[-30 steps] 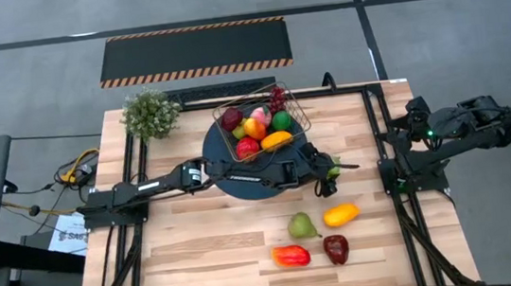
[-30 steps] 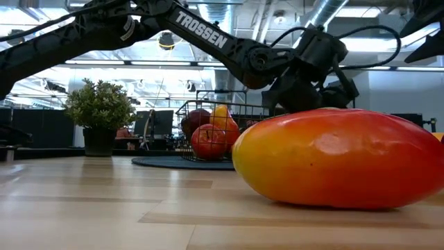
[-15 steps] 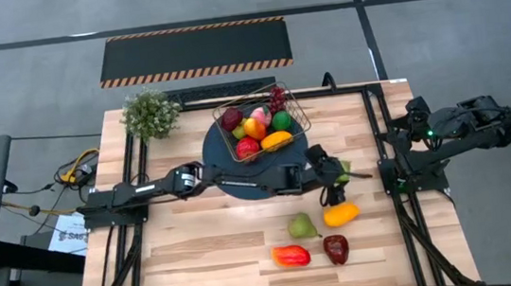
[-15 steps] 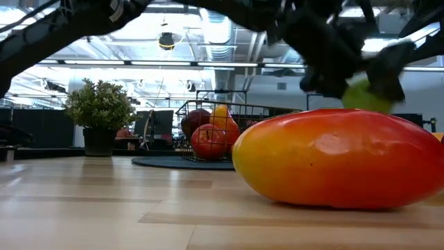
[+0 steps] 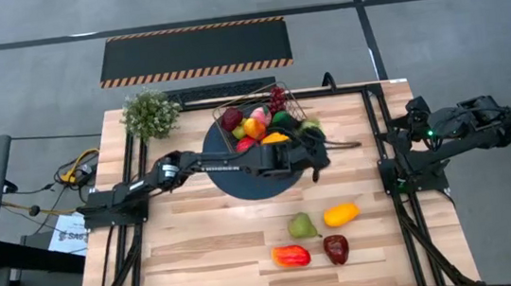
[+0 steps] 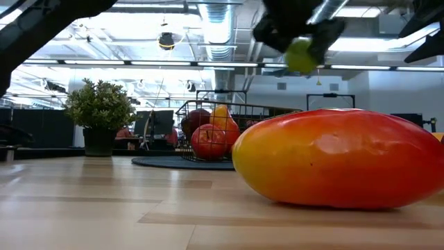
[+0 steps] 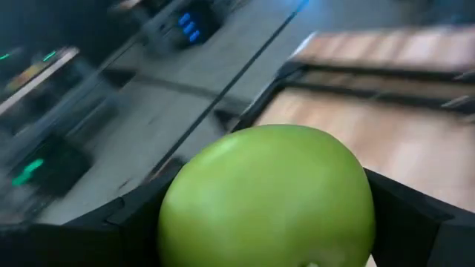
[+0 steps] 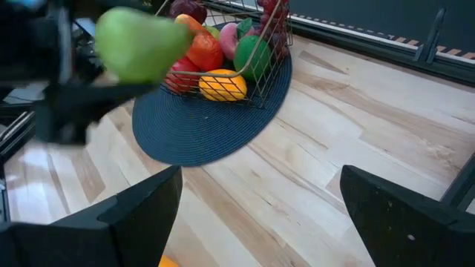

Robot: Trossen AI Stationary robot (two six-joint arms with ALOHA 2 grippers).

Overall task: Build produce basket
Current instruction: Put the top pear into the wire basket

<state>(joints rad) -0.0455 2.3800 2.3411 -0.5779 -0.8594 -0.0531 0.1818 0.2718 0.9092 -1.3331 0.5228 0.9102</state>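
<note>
My left gripper (image 5: 310,139) is shut on a round green fruit (image 5: 311,129), high above the dark blue round mat (image 5: 240,181), beside the right corner of the gold wire basket (image 5: 296,110). The fruit also shows in the low view (image 6: 302,55) and the right wrist view (image 8: 139,44). The basket stands on the mat and holds several fruits, among them a red apple (image 5: 246,145) and purple grapes (image 5: 276,95). My right gripper (image 8: 260,222) is open and empty at the table's right edge (image 5: 420,121). My left gripper pinches the green fruit's two opposite sides (image 7: 185,215) between its two fingers (image 7: 130,222). The fruit is lifted clear of the table and the mat.
A green pear (image 5: 300,225), a yellow-orange mango (image 5: 340,214), a red-orange fruit (image 5: 290,255) and a dark red one (image 5: 336,248) lie on the wood at the near right. The red-orange fruit fills the low view's foreground (image 6: 340,160). A potted plant (image 5: 150,113) stands far left.
My left gripper has carried the green fruit up and toward the table's far edge, from beside the mat's near right rim to beside the basket's right corner. The fruit has stayed in its fingers.
</note>
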